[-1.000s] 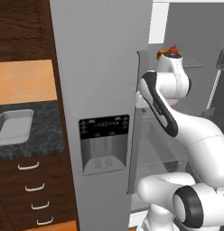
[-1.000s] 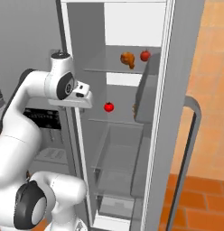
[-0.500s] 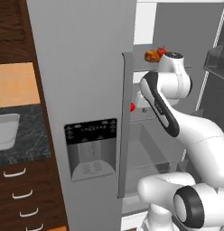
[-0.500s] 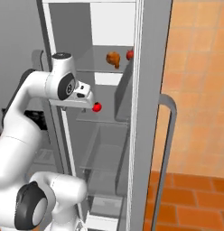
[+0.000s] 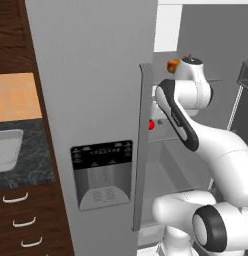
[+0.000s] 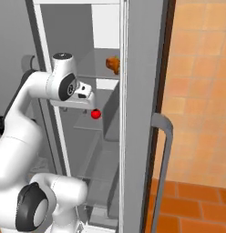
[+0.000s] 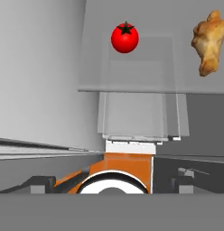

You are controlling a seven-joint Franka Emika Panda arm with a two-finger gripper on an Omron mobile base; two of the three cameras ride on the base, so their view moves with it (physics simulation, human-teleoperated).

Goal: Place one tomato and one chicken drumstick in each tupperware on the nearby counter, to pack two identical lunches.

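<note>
view shifted, tomato (image 7: 125, 38) nearer fridge door (image 5: 96, 100)

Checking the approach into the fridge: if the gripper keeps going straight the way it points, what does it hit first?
Probably the glass shelf holding the tomato; depth is unclear.

Two base views flanking the arm (image 5: 196, 125), sharing the fridge (image 6: 110, 150) interior; hand view close inside.

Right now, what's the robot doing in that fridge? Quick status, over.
Gripper open, empty. Tomato and chicken drumstick on fridge shelf ahead, ungrabbed. Path clear.
</note>
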